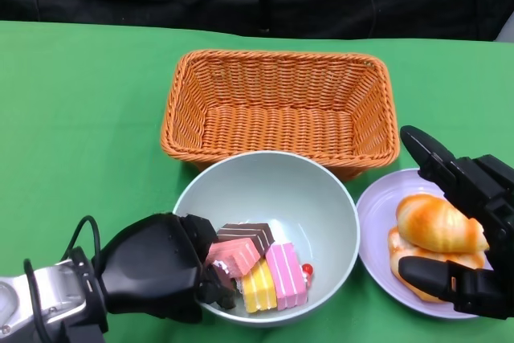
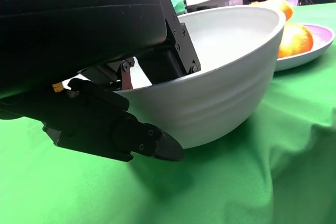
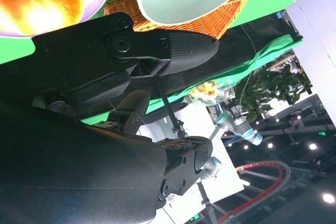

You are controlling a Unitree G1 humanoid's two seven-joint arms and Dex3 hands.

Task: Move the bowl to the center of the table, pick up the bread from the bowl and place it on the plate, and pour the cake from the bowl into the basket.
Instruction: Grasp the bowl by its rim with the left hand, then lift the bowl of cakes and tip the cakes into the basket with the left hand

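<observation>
Pale green bowl is the reference here; it sits on the green table. The orange wicker basket is just behind it on the far side, with the bowl rim overlapping the basket's near wall in the head view. The lilac plate is just to the bowl's right, rims close; I can't tell if they touch.

Cake: pink, yellow and brown-topped wedge pieces piled in the near-left part of the bowl, with a small red bit beside them.

Bread: golden rolls lie on the plate, not in the bowl.

My left hand is closing on the bowl at its near-left rim, not yet gripping it. The left wrist view shows fingers hooked over the rim into the bowl and another finger outside the bowl below, still apart from the outer wall. The bowl stands upright on the table.

My right hand is at the plate, right of the bowl. Its fingers are spread apart, one reaching over the far side of the bread and one across the near side. No clear contact with the bread in the head view, and the right wrist view shows the fingers parted with nothing between them. It holds nothing.
</observation>
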